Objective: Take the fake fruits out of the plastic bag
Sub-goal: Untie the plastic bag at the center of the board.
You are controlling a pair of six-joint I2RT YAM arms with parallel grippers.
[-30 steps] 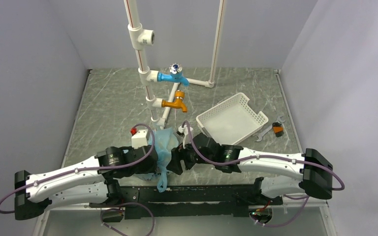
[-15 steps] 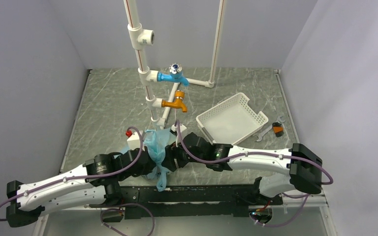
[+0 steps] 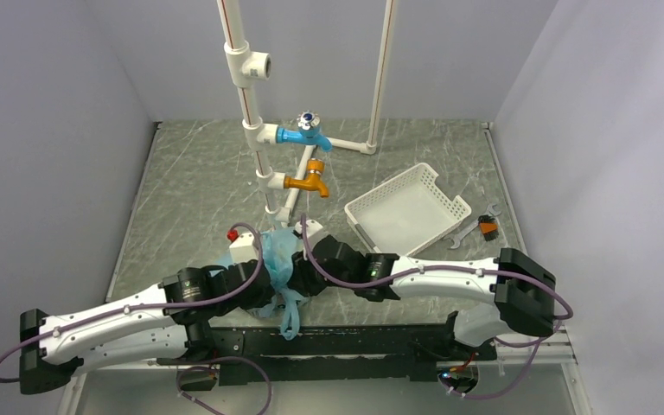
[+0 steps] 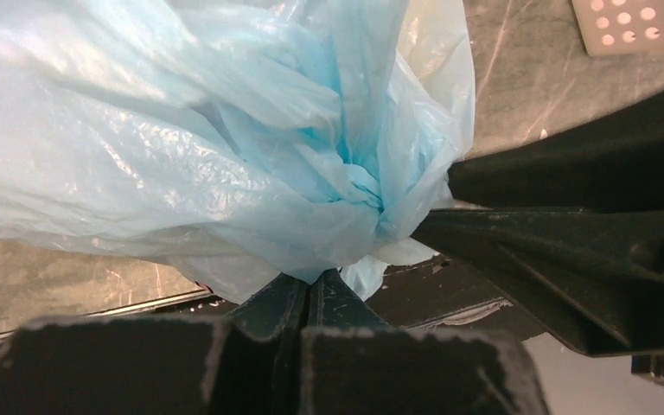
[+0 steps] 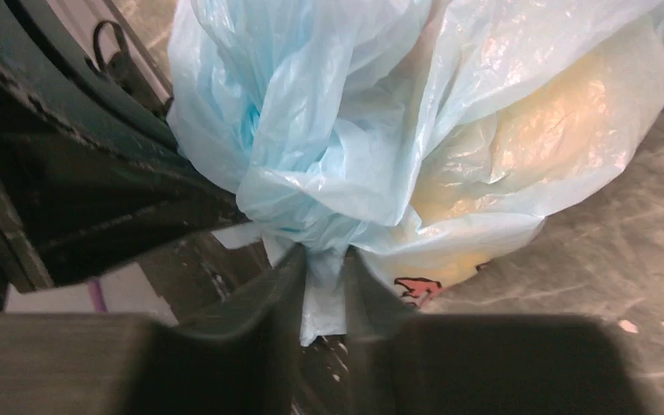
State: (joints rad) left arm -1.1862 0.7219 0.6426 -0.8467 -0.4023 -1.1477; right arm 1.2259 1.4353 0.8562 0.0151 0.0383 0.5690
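Observation:
The light-blue plastic bag (image 3: 280, 257) sits bunched up between my two arms near the table's front edge. My left gripper (image 4: 309, 283) is shut on a gathered fold of the plastic bag (image 4: 181, 147) at the underside of the bunch. From the other side, my right gripper (image 5: 322, 266) pinches a twisted neck of the plastic bag (image 5: 328, 130). A pale yellow fake fruit (image 5: 527, 147) shows through the film in the right wrist view. The other fake fruits are hidden inside. In the top view the left gripper (image 3: 266, 284) and right gripper (image 3: 300, 278) meet at the bag.
A white slotted basket (image 3: 406, 212) lies tilted to the right of the bag. A white pipe stand carries a blue tap (image 3: 304, 134) and an orange tap (image 3: 309, 180) behind it. A wrench (image 3: 469, 232) and a small orange-black part (image 3: 488, 226) lie at far right.
Both grippers have closed on the bag, the left first, then the right. The right arm has pushed leftward and the bag is now gathered into a tighter bunch.

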